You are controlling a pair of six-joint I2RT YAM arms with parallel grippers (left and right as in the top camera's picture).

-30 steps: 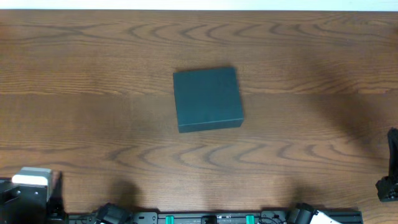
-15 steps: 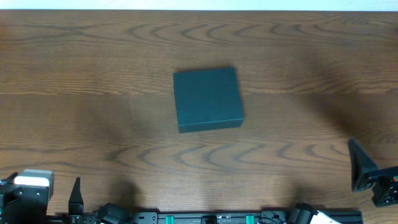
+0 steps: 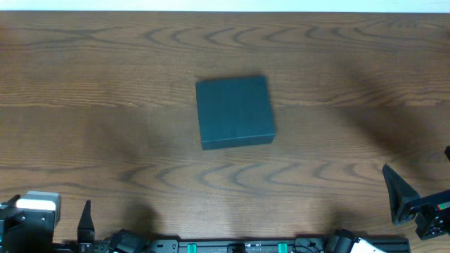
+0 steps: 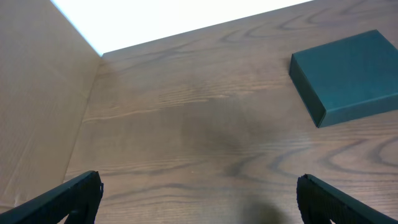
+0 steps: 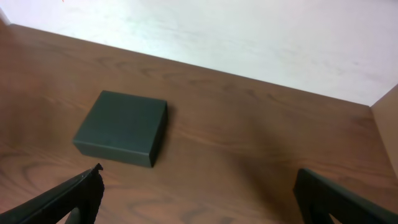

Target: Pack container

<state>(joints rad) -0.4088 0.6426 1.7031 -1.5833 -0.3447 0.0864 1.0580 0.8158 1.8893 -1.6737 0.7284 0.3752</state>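
Note:
The container (image 3: pixel 234 111) is a dark teal-green, square box lying shut and flat at the middle of the wooden table. The left wrist view has the container (image 4: pixel 348 74) at the upper right, and in the right wrist view the container (image 5: pixel 121 127) is far ahead to the left. My left gripper (image 3: pixel 49 205) hovers at the front left corner, open, with nothing between its fingers. My right gripper (image 3: pixel 420 173) is at the front right edge, also open and empty. Both are far from the box. Through the wrist cameras, the left gripper (image 4: pixel 199 180) and right gripper (image 5: pixel 199 174) show wide-spread jaws over bare wood.
A tan side wall (image 4: pixel 37 93) borders the table on the left, and another (image 5: pixel 388 118) stands on the right. A white surface lies beyond the table's far edge. A black rail (image 3: pixel 239 246) runs along the front edge.
Both grippers have opened wide. The right gripper's finger has come further into the overhead view, shifting a little left. The container has not moved.

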